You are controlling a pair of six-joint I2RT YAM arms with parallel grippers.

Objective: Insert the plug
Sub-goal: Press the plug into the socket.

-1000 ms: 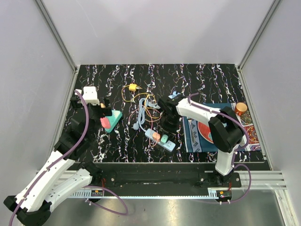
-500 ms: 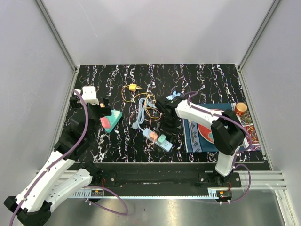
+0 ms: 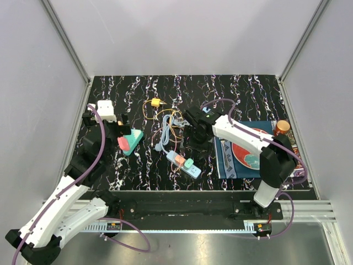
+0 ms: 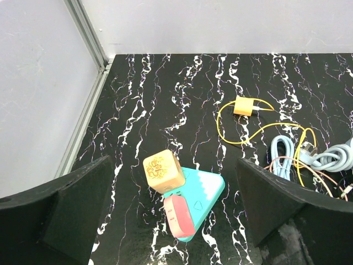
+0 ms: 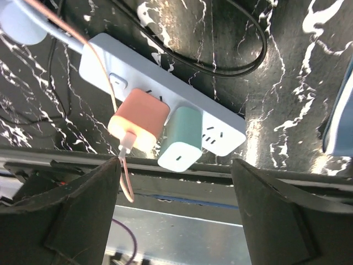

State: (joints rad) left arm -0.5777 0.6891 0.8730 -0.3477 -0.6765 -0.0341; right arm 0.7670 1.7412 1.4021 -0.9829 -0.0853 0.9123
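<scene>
The light blue power strip (image 3: 184, 164) lies near the table's front middle; the right wrist view shows it (image 5: 105, 58) from above. Two plugs stand side by side in its sockets: a green plug (image 5: 181, 138) (image 3: 189, 163) and an orange plug (image 5: 139, 120) (image 3: 180, 160) with a thin pink cord. My right gripper (image 5: 176, 165) (image 3: 197, 143) hangs open just above the strip, its fingers (image 5: 83, 204) clear of both plugs. At the left, my left gripper (image 4: 174, 160) (image 3: 122, 131) is wide open over a teal triangular socket block (image 4: 204, 193) carrying a yellow cube (image 4: 164, 171) and a pink plug (image 4: 177, 215).
A yellow adapter (image 3: 156, 102) with its yellow cable and a coiled blue-grey cable (image 3: 165, 135) lie behind the strip. A patterned mat (image 3: 242, 152) with an orange cap (image 3: 283, 127) sits at the right. A black cable (image 5: 242, 49) curves beside the strip.
My right gripper has opened and drawn back and up from the strip, leaving the green plug standing in it. The left arm has not moved.
</scene>
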